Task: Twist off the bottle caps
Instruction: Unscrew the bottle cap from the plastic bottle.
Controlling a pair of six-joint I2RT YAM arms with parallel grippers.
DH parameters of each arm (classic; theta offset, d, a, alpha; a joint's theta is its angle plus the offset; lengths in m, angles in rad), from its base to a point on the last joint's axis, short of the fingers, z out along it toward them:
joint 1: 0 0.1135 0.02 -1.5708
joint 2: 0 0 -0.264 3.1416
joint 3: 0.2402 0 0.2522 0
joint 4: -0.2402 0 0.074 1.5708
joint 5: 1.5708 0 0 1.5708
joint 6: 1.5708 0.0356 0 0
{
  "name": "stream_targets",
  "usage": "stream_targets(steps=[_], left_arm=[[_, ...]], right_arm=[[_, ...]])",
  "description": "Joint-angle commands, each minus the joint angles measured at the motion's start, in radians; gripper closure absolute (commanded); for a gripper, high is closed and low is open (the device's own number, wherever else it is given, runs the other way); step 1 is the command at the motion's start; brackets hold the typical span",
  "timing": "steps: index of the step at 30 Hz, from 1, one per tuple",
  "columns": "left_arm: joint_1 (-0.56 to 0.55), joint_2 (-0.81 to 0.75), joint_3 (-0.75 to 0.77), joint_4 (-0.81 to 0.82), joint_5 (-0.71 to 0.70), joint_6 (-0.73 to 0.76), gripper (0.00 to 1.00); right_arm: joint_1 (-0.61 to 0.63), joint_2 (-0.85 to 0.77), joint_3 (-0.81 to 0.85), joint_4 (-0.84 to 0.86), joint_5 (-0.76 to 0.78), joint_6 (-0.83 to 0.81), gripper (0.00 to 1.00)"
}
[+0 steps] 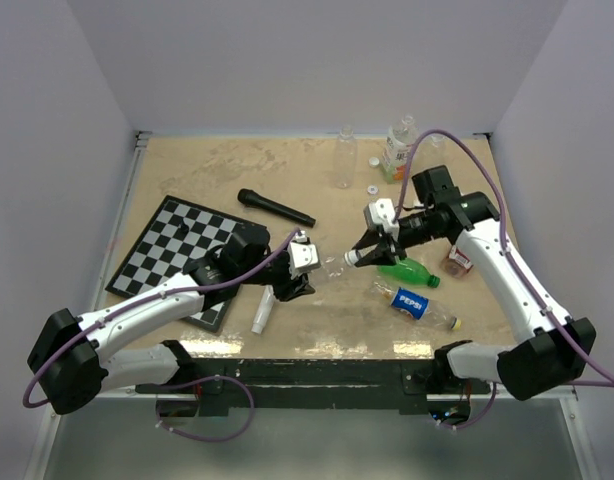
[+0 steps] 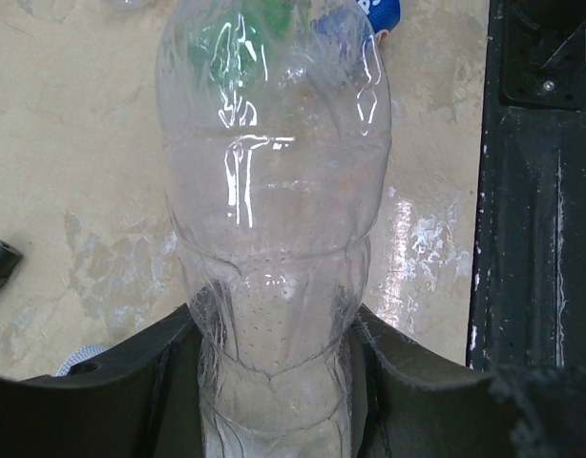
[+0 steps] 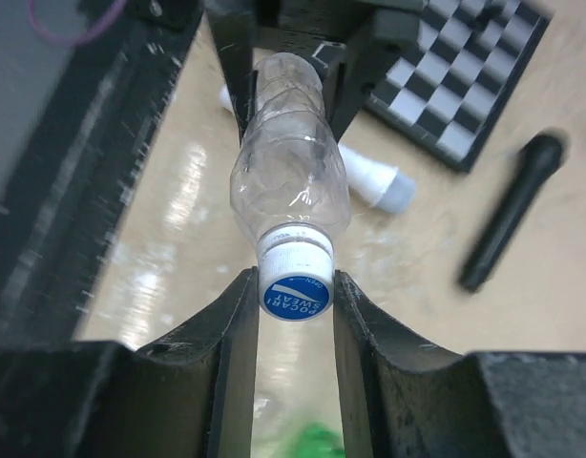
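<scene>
Holding one clear bottle between two grippers.
Clamping its body with left gripper, pinching its single cap with right gripper; two loose caps beyond.

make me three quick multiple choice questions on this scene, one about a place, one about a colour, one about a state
1. Where is the green bottle?
A. lying beside the Pepsi bottle
B. standing at the far edge
C. inside a box

2. What colour is the top of the cap between the right gripper's fingers?
A. red
B. blue
C. yellow

3. What state is the clear bottle in?
A. standing alone, cap off
B. held sideways between both grippers, cap on
C. lying loose, cap off

Answers:
1 A: the top view shows it lying next to the Pepsi bottle.
2 B: the right wrist view shows a blue top over a white side.
3 B: the left gripper clamps its base and the right gripper closes on the cap.
</scene>
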Motion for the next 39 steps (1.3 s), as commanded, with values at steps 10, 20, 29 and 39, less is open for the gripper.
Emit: stream_targets(steps=[10,20,29,39], left_arm=[[0.009,-0.034,0.011,0.029,-0.002,-0.008,1.00],[0.009,-0.041,0.012,0.029,0.008,-0.014,1.00],[0.009,-0.042,0.014,0.030,0.008,-0.017,1.00],[0.010,-0.042,0.012,0.029,0.004,-0.016,1.00]], right_arm=[[0.000,-0.130,-0.048,-0.147,0.026,-0.882,0.94],[0.000,-0.197,-0.051,-0.023,0.001,-0.432,0.26],[-0.003,-0.269,-0.108,0.384,0.078,0.499,0.12],[-0.005,-0.305,-0.192,0.551,0.130,0.972,0.13]])
